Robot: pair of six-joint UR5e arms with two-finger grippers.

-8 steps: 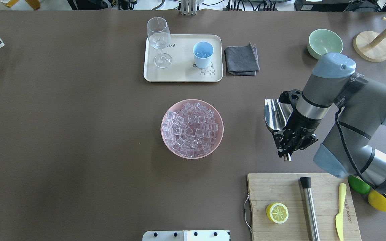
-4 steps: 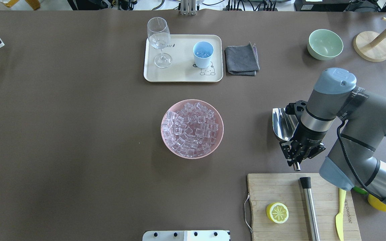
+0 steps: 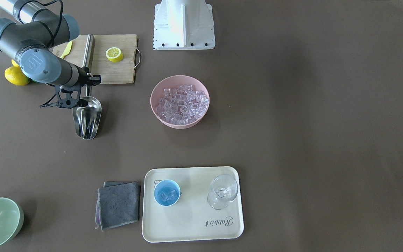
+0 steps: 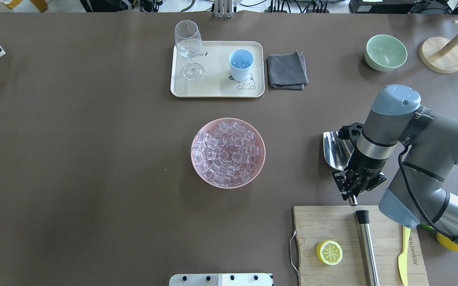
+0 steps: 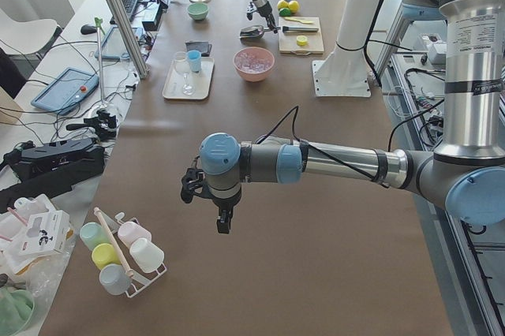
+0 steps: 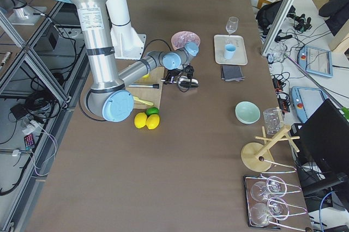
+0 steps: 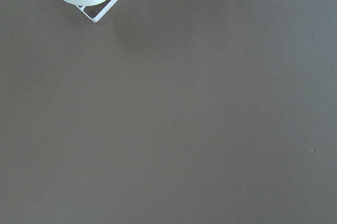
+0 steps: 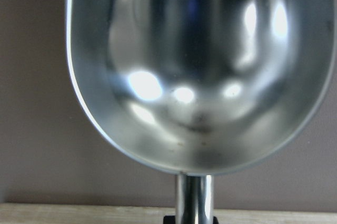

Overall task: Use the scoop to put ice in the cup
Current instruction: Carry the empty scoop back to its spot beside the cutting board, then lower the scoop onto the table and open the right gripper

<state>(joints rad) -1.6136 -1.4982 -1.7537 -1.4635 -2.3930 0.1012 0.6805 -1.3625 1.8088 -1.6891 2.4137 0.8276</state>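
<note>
Ice (image 4: 228, 153) is heaped in the pink bowl (image 4: 193, 159) at the middle of the table, and a few cubes are seen inside the light-blue cup (image 4: 241, 65), which stands on the cream tray (image 4: 213, 89) beside a stemmed glass (image 4: 188, 47). The scoop (image 4: 334, 151) is held by its thin rod handle in the right gripper (image 4: 355, 186), whose fingers are closed narrowly on the rod; the trough is shown empty in the right wrist view.

The handle's free end is held just beside the edge of the cutting board (image 4: 316, 222) and near the black tip of the steel cylinder (image 4: 368, 246), so either could be knocked if the arm is drawn further back. A round rod pinched by two fingers may also be twisted in the grip, and the trough tipped. If another load is fetched, cubes could be spilled on the long carry from bowl to cup.

Whether the trough is touching the table cannot be told. The finger contact is hidden under the wrist from overhead. The cubes in the cup are too small to be counted. The left gripper (image 5: 223, 222) is seen only from the side, well apart, and its opening cannot be judged.
</note>
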